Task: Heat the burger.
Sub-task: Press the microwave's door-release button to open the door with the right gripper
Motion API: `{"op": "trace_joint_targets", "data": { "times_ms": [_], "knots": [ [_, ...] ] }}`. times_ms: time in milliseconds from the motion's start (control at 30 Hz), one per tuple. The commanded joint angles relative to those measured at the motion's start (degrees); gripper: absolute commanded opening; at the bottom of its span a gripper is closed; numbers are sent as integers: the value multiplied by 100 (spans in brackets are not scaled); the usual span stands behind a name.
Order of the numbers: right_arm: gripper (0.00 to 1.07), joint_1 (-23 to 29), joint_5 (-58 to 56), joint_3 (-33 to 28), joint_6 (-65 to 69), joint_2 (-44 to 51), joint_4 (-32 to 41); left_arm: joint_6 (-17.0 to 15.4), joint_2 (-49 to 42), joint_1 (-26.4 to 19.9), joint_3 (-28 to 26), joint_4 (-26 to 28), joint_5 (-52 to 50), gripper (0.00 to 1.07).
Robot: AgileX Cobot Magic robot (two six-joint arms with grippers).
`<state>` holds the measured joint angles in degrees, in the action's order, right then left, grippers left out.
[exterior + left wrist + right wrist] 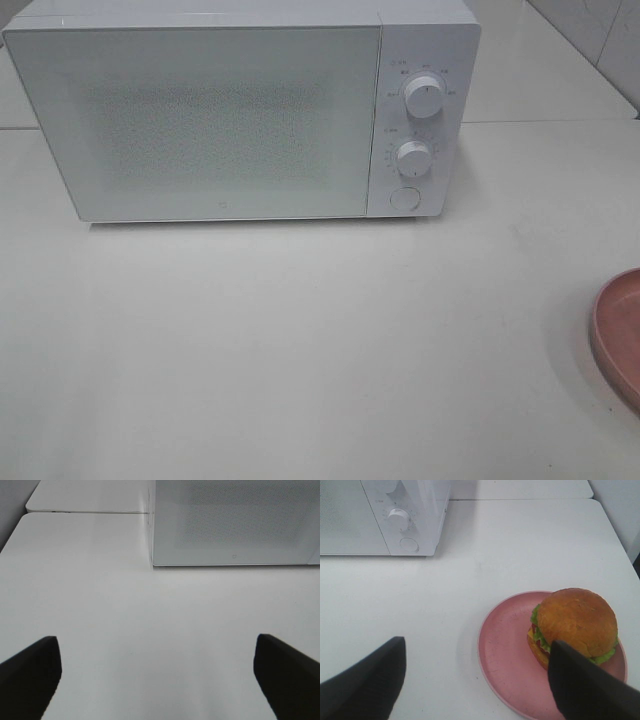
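The burger, with a golden-brown bun and a green lettuce frill, sits on a round pink plate in the right wrist view. My right gripper hovers open above the table, one finger partly in front of the burger's near side, nothing between its fingers. In the exterior high view only the plate's rim shows at the right edge; the burger is out of that view. The white microwave stands at the back with its door shut. My left gripper is wide open over bare table, facing the microwave.
The microwave has two white knobs and a round button on its right panel. White tabletop spreads in front of it. A seam between two tables runs behind the microwave.
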<state>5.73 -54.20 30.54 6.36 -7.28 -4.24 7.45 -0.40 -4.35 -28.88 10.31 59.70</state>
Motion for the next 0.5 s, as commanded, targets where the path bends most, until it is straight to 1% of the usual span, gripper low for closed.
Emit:
{"op": "trace_joint_targets", "data": {
  "times_ms": [33, 200, 500],
  "knots": [
    [73, -34, 298, 34, -40, -178, 23, -23, -103, 29, -6, 6, -11, 100],
    [73, -34, 865, 34, -40, -625, 23, -23, -103, 29, -6, 6, -11, 100],
    [73, -34, 1541, 34, -34, -1226, 23, -23, -103, 29, -6, 6, -11, 100]
  ]
}}
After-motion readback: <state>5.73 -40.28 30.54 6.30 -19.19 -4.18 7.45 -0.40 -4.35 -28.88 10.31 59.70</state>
